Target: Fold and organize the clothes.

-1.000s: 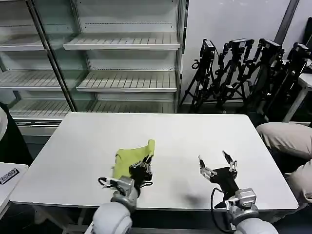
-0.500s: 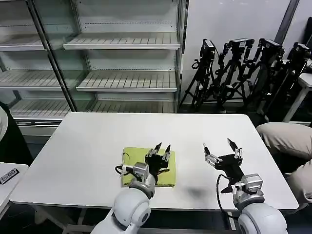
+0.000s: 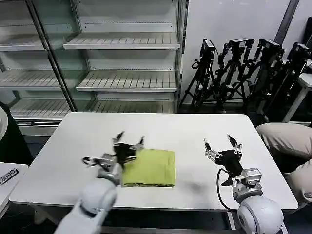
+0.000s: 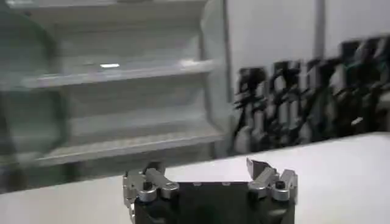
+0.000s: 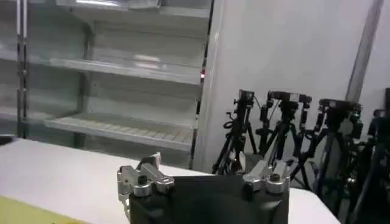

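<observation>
1. My left gripper (image 3: 129, 142) hangs with fingers spread, holding nothing, high above the table by the left edge of the shirt (image 3: 151, 167).
2. The shirt lies folded into a flat rectangle on the white table (image 3: 73, 146), nearer the front edge, left of centre.
3. My right gripper (image 3: 223, 146) hovers with jaws apart, empty, well right of the shirt.
4. For tidying, I judge it best to press or nudge the fold edges gently and avoid snagging the top layer.
</observation>
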Tool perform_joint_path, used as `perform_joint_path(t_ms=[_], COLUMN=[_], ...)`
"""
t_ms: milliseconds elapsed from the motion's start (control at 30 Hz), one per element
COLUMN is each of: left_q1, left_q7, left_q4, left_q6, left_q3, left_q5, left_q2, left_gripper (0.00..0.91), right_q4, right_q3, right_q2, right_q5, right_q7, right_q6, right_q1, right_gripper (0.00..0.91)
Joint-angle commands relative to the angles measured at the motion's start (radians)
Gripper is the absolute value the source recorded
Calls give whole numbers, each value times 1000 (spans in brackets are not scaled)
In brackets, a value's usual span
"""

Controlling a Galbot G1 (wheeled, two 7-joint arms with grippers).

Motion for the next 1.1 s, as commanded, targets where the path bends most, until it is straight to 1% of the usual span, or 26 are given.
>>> perform_joint_path(t_ms=[33,300,333,367,433,467,567,633,700,867,1100], left_q1=[175,180,178,176,175,175,174,173,168,147,138], left_q7=[213,222,222,224,229,231,240,251,264,273,294], left_q4=[66,65,66,67,68,69,68,70,71,84,86], left_q6=[-154,-180,-185,-190,-203,-213,-228,-251,-285,-333,-345], left_q3=[-366,-358,-356,-354,-351,-348,-345,-343,-341,-334,-335], left_q5=[95,84,78,75,73,74,74,75,82,113,129], left_q2=[168,137,135,133,131,126,115,110,102,82,49], left_gripper=[907,907,907,907,907,907,907,907,907,907,907], right_q4=[-79,-67,-62,-59,-61,-65,-82,-93,-110,-140,-178], right_q3=[-42,-33,-28,-26,-30,-35,-42,-46,-49,-54,-51], right_q2=[14,8,7,7,11,14,22,27,31,39,37], right_q5=[-1,0,-12,-28,-47,-67,-91,-94,-113,-153,-175], right_q7=[-6,-7,-9,-14,-9,-18,-14,-6,-4,-9,-18], right_q6=[27,40,13,5,13,17,56,71,104,140,171], right_q1=[48,29,27,24,23,21,23,29,35,37,33], right_gripper=[907,907,907,907,907,907,907,907,907,907,907])
